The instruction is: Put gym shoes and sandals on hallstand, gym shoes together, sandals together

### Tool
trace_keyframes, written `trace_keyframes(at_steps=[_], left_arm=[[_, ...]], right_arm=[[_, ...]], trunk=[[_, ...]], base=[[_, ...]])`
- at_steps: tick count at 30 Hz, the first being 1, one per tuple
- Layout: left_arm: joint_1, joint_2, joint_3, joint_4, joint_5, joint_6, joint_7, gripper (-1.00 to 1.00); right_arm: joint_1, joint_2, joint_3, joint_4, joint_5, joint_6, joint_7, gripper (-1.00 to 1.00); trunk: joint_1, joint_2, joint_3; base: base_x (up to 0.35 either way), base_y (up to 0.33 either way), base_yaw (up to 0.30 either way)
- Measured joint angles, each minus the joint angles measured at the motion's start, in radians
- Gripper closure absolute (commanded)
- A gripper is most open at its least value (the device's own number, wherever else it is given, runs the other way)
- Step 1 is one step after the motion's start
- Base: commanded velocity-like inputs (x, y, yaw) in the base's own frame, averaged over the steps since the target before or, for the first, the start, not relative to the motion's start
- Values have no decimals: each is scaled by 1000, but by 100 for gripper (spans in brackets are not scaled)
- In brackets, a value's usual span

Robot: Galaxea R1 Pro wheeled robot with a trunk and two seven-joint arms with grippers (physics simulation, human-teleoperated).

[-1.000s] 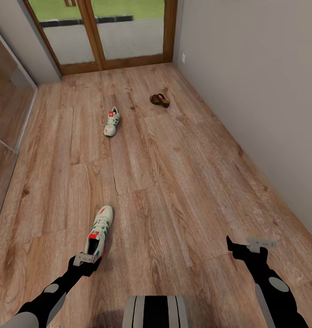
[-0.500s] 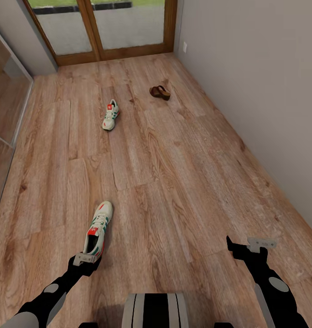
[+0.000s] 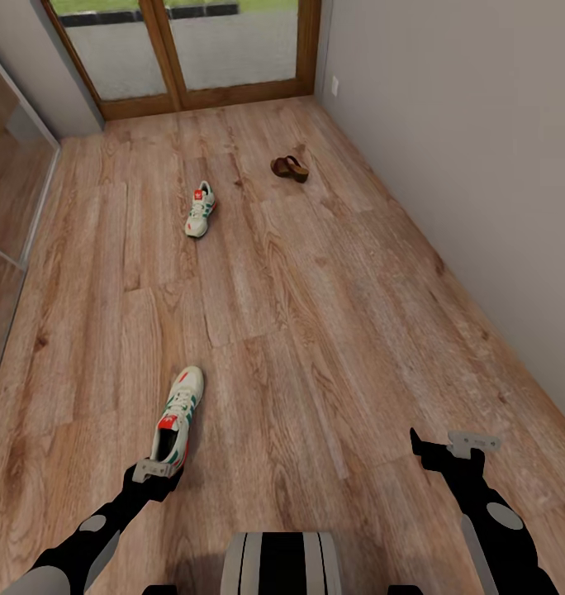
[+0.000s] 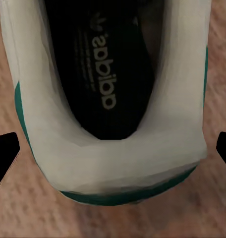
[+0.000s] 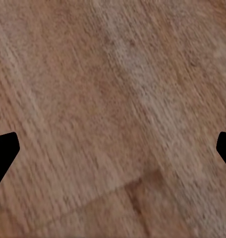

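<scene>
At lower left of the head view, your left claw (image 3: 156, 471) hangs spread wide over the near gym shoe's (image 3: 178, 414) heel; your right claw (image 3: 456, 446) gapes above bare floor (image 3: 315, 314).

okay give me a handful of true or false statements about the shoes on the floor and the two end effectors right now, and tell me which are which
1. The left end effector is at the heel of the near gym shoe. True: the left wrist view shows its open fingers either side of the heel.
2. The right end effector holds a sandal. False: it is open above bare corridor floor.
3. Both gym shoes lie side by side. False: the far gym shoe lies well up the corridor.
4. A brown sandal lies near the right-hand wall, closer to the glass door than the far gym shoe. True.
5. The near gym shoe rests on a rack. False: it is on the floor.
</scene>
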Motion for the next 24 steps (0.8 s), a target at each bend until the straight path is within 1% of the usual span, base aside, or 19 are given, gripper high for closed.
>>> trace_keyframes(at_steps=[24], left_arm=[[0, 1, 0, 0, 4, -1, 0, -100]], right_arm=[[0, 0, 0, 0, 0, 0, 0, -100]], trunk=[[0, 0, 0]], base=[[31, 0, 0]])
